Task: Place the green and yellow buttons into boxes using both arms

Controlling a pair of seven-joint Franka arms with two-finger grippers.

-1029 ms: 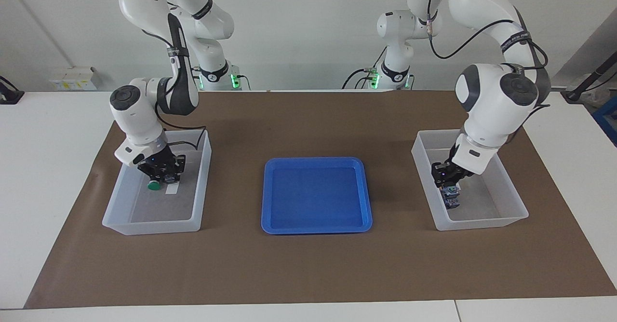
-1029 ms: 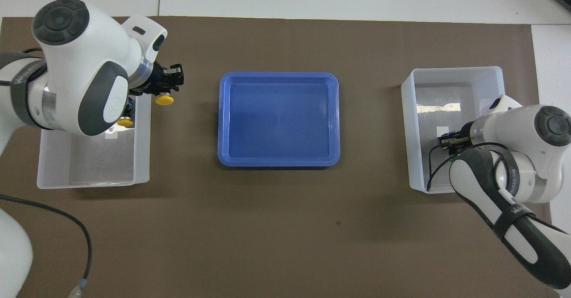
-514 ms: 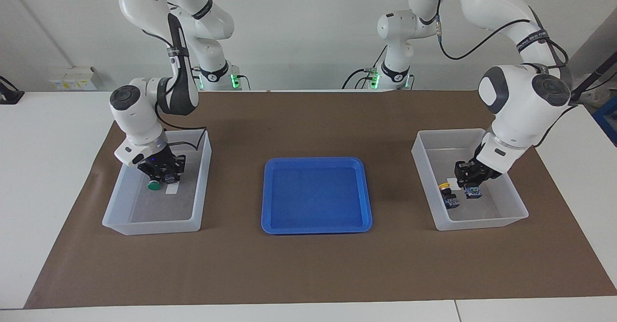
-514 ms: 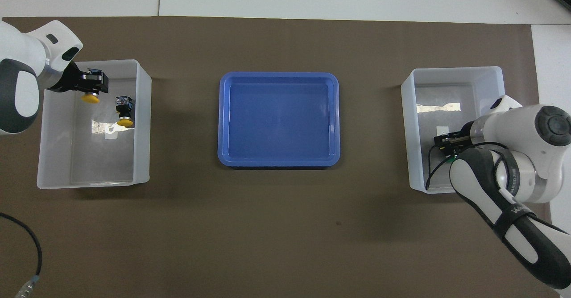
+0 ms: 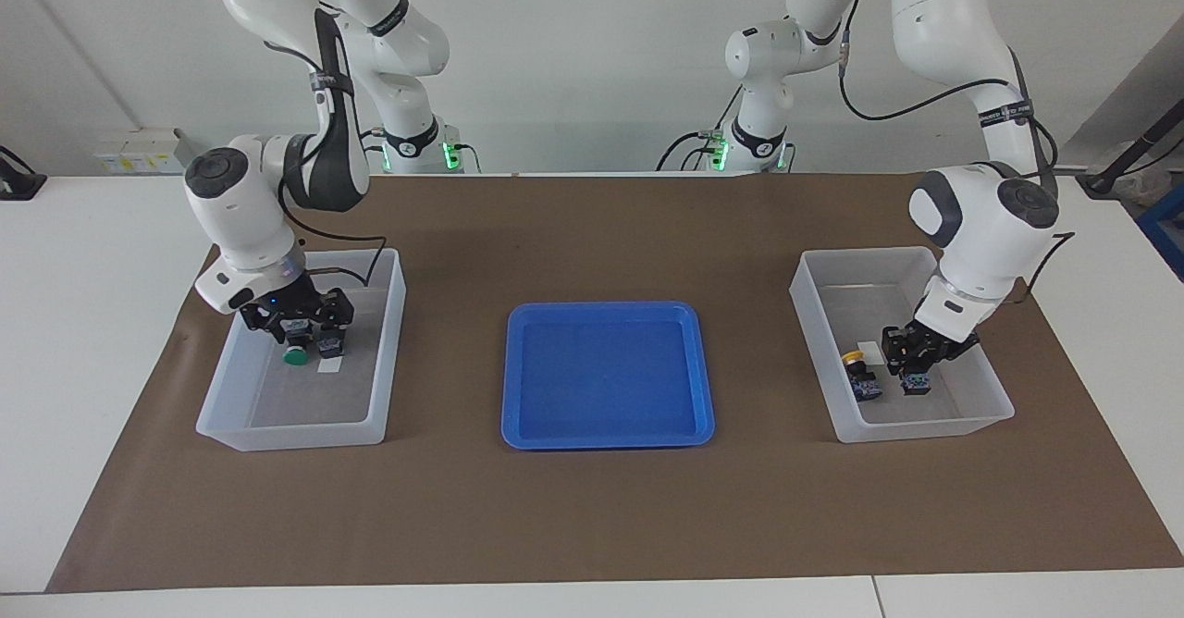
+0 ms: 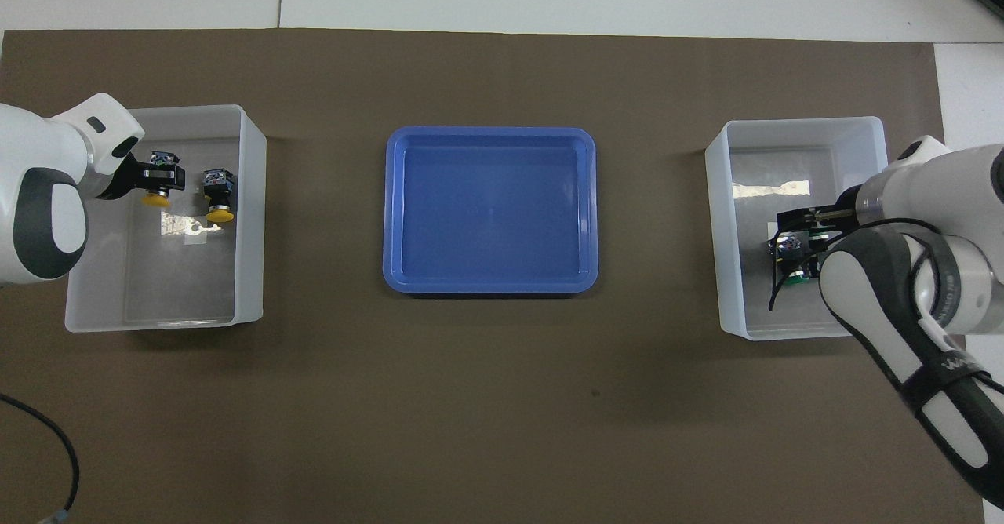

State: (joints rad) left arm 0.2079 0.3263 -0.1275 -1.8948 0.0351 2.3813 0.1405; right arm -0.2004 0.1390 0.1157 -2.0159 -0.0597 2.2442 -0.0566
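My left gripper [image 5: 913, 352] [image 6: 162, 178] is low inside the box [image 5: 925, 428] [image 6: 157, 324] at the left arm's end, shut on a yellow button [image 5: 915, 381] [image 6: 155, 198]. A second yellow button [image 5: 857, 365] [image 6: 219, 212] lies on that box's floor beside it. My right gripper [image 5: 298, 324] [image 6: 798, 222] hangs open just over the floor of the other box [image 5: 305, 433] [image 6: 792, 124]. A green button [image 5: 295, 355] [image 6: 796, 274] and a second button [image 5: 329, 346] sit under it, partly hidden by the arm in the overhead view.
A shallow blue tray [image 5: 606, 438] [image 6: 490, 132] lies between the two boxes on the brown mat [image 5: 592, 525]. Black cables hang from the right wrist, into the box at the right arm's end.
My left gripper carried the yellow button over the box wall and lowered it inside. My right gripper rose a little and shifted toward the right arm's end; the green button stayed put.
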